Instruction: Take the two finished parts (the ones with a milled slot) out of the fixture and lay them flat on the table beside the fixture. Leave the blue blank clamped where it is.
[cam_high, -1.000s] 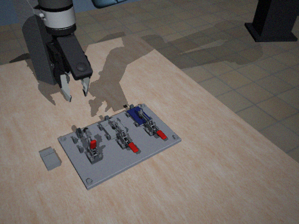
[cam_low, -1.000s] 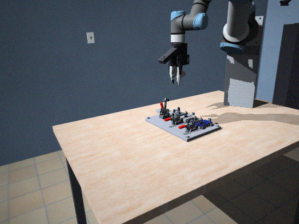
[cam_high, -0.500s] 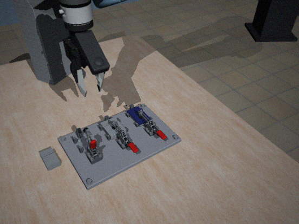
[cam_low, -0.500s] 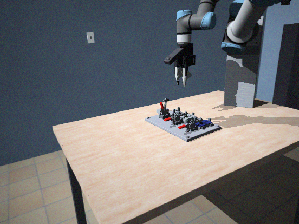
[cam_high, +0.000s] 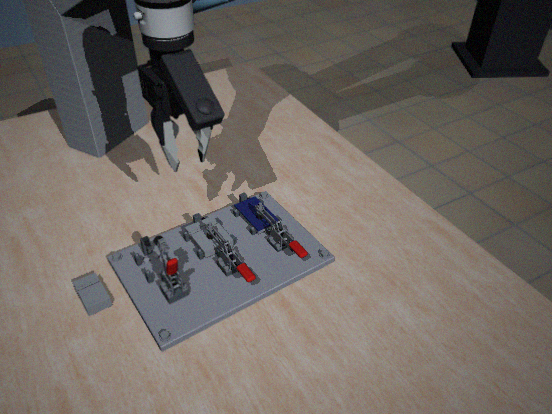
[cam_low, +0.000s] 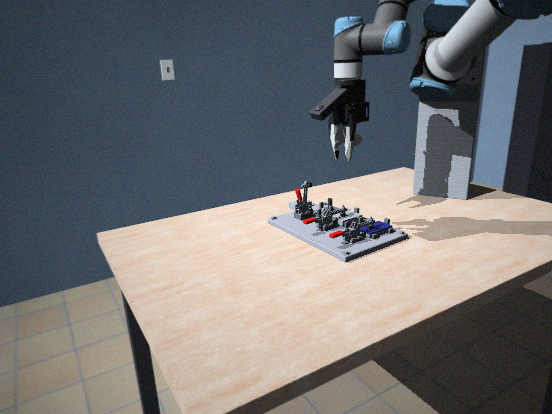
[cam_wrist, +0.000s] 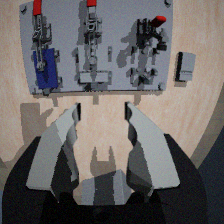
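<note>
The grey fixture plate (cam_high: 210, 305) (cam_low: 310, 235) (cam_wrist: 70, 20) lies on the table with three toggle clamps. One grey slotted part (cam_high: 91, 292) (cam_wrist: 185, 66) lies flat on the table beside the plate's left end. The station beside it is empty, and the red handle (cam_high: 172, 266) (cam_wrist: 159, 20) of its clamp stands up. The middle station holds a grey part (cam_high: 197, 235) (cam_wrist: 92, 76) under a closed clamp with its red handle (cam_high: 246, 272) lying down. The blue blank (cam_high: 250, 207) (cam_low: 376, 227) (cam_wrist: 44, 70) sits clamped at the right station. My gripper (cam_high: 188, 162) (cam_low: 342, 158) (cam_wrist: 102, 103) hangs high above the table behind the fixture, fingers partly apart and empty.
The robot's grey pedestal (cam_high: 85, 75) (cam_low: 445, 150) stands on the table's back corner behind the gripper. A dark column (cam_high: 505, 35) stands on the floor beyond the table. The table's edge runs to the right of the fixture.
</note>
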